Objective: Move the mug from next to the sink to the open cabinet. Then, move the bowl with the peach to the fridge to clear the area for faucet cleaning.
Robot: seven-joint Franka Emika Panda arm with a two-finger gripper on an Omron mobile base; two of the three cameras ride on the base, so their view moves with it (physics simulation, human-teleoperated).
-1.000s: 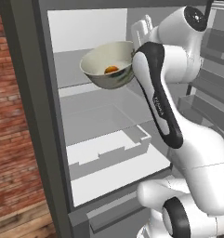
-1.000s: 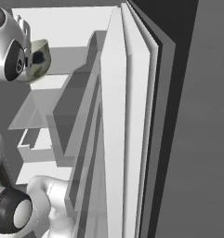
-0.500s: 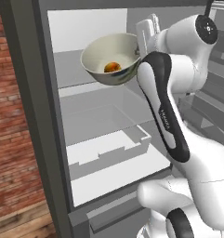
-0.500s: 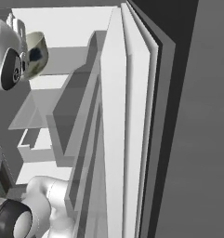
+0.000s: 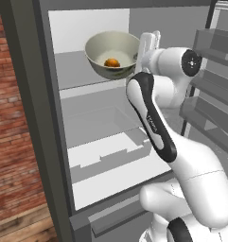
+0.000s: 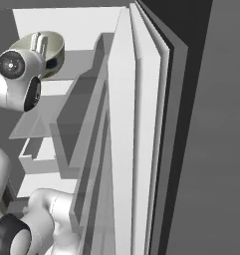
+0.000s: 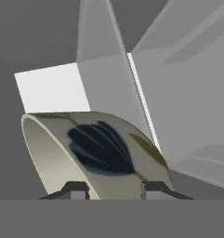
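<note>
Bowl (image 5: 112, 53) raised higher into fridge (image 5: 54, 142), tilted, mouth facing outward, fingers (image 5: 148, 42) clamped on rim, peach (image 5: 112, 62) inside

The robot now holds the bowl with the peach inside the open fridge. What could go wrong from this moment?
1. The gripper pinches the bowl only at its rim, so the bowl may tip or slip out.
2. The bowl is tilted and the peach lies loose inside; it might roll out.
3. The bowl hangs above the fridge shelf; an early release could drop it.
</note>
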